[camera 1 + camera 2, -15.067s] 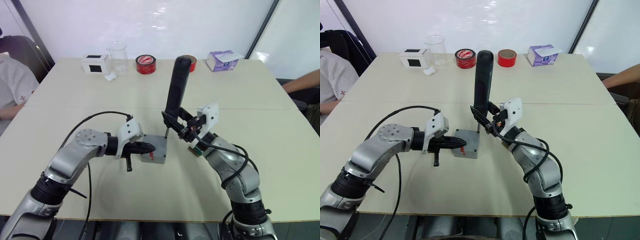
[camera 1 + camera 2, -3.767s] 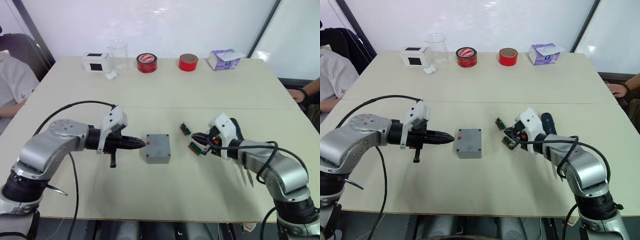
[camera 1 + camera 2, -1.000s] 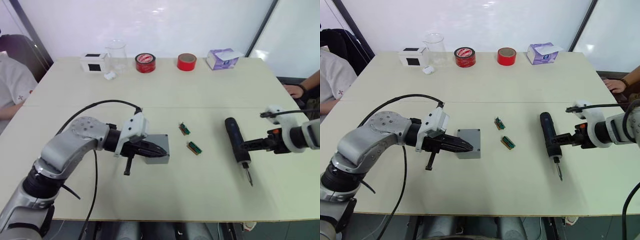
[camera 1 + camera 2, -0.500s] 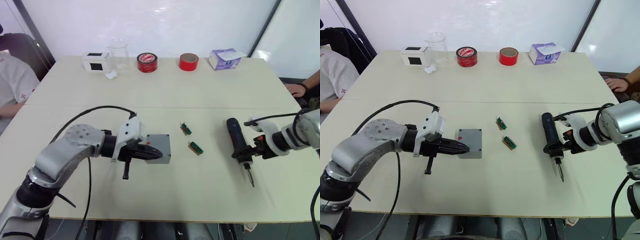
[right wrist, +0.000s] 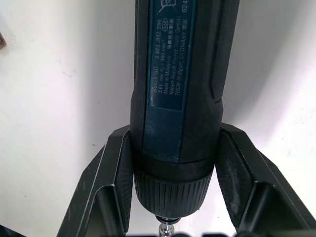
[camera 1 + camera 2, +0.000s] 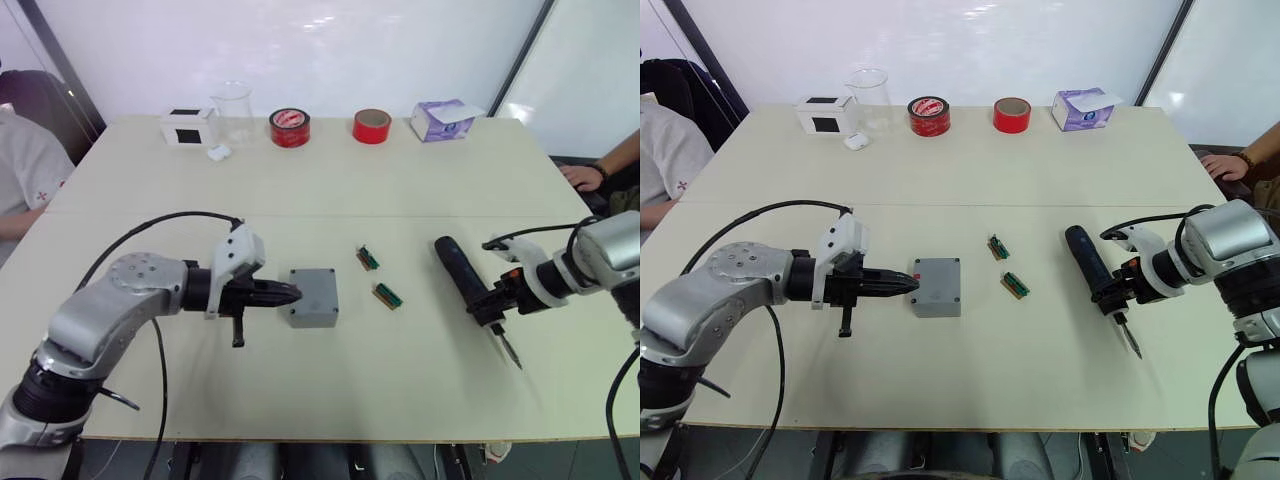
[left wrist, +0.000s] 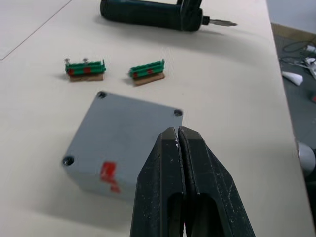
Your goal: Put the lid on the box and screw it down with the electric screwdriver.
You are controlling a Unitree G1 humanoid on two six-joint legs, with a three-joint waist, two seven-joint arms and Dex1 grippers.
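A beige table (image 6: 420,180) stands before a white wall. The box (image 6: 312,298), with the lid (image 7: 123,133) seated on top, rests near the table's middle; the lid's red mark (image 7: 108,174) faces my left side. My left gripper (image 6: 290,293) lies level, its fingers pressed together, tips at the box's left edge; I cannot tell whether they touch it. Two small green terminal blocks (image 6: 368,259) (image 6: 388,296) lie just right of the box. Further right, the electric screwdriver (image 6: 462,278) lies on the table, bit pointing toward me. My right gripper (image 6: 1110,291) straddles its front collar, one finger (image 5: 114,182) on each side, touching the barrel. Along the far edge stand a white box (image 6: 188,127), a clear beaker (image 6: 232,108), two red tape rolls (image 6: 289,127) (image 6: 371,126) and a purple tissue box (image 6: 444,120).
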